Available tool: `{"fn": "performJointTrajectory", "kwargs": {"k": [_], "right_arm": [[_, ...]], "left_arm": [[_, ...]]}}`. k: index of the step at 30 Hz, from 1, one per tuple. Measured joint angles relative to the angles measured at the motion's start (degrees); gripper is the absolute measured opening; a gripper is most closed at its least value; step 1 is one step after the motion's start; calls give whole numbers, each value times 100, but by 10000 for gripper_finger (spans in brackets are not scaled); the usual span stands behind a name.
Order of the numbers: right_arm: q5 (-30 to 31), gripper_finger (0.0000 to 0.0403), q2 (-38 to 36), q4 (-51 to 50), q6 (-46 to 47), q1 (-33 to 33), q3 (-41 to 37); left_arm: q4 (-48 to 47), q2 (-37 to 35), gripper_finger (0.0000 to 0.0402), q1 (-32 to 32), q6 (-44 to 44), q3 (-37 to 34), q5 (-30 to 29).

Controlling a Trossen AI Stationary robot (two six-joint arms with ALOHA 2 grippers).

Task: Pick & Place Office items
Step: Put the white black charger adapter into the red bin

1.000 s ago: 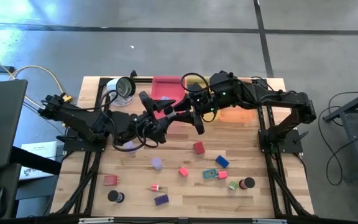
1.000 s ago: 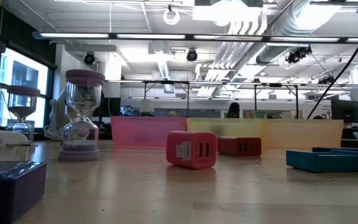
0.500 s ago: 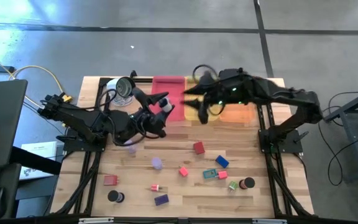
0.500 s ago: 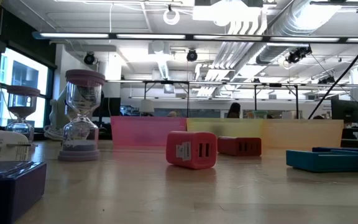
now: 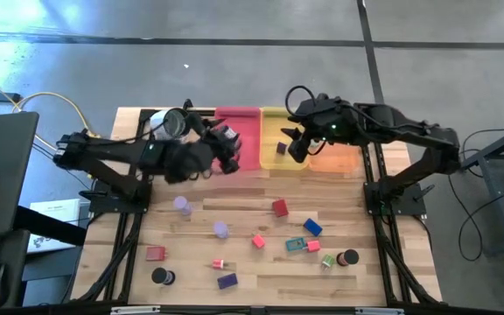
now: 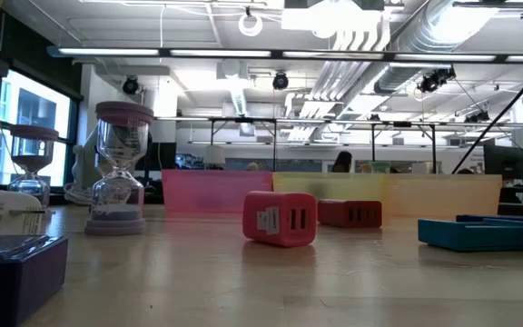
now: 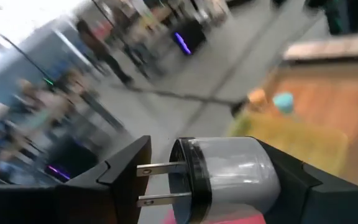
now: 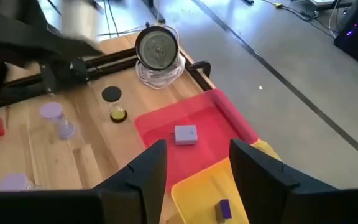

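Observing the left gripper (image 7: 191,186) clamping a white plug adapter (image 7: 229,177) over the pink tray (image 5: 239,131) at eleven o'clock; rigid, light, smooth-sided; we are judging its ends safest; right gripper (image 8: 191,171) is standing parted, empty.

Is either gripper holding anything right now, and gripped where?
The left gripper holds a white plug adapter end to end, prong tips against one finger and the back of its body against the other. The right gripper is open and empty above the trays.
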Motion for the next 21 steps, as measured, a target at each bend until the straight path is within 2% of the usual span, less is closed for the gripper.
{"fn": "performJointTrajectory", "kwargs": {"k": [5, 7, 12, 15, 21], "right_arm": [[-73, 162, 101, 1, 19, 4, 0], [-78, 162, 119, -55, 79, 4, -3], [-37, 162, 184, -121, 166, -4, -2], [-34, 162, 190, -126, 168, -7, -2], [-40, 162, 249, -135, 296, -47, 0]], "left_arm": [[-1220, 74, 232, 1302, -1148, -2, 2632], [-1404, 175, 232, 1813, -1291, -4, 3291], [-1348, 577, 232, 2965, -1243, -4, 4306], [-1356, 1045, 233, 3567, -1540, -4, 4734], [-1363, 2150, 233, 4371, -2296, -4, 4973]]}}
